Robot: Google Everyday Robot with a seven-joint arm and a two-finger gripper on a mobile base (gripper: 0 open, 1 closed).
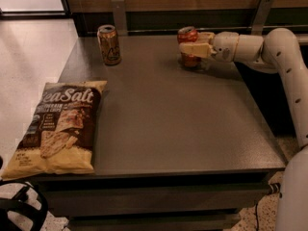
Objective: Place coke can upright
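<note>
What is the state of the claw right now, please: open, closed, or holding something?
Claw: closed on the coke can, which stands upright near the far edge of the table.

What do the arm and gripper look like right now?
The arm is made of smooth, rounded off-white shells, with small dark dots down one link. The gripper, at the coke can near the table's far edge, has pale tan fingers.

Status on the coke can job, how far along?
Done: the coke can stands upright near the far edge of the table. In hand: the hand is clamped around its middle. Left: let go and pull back without tipping it.
</note>
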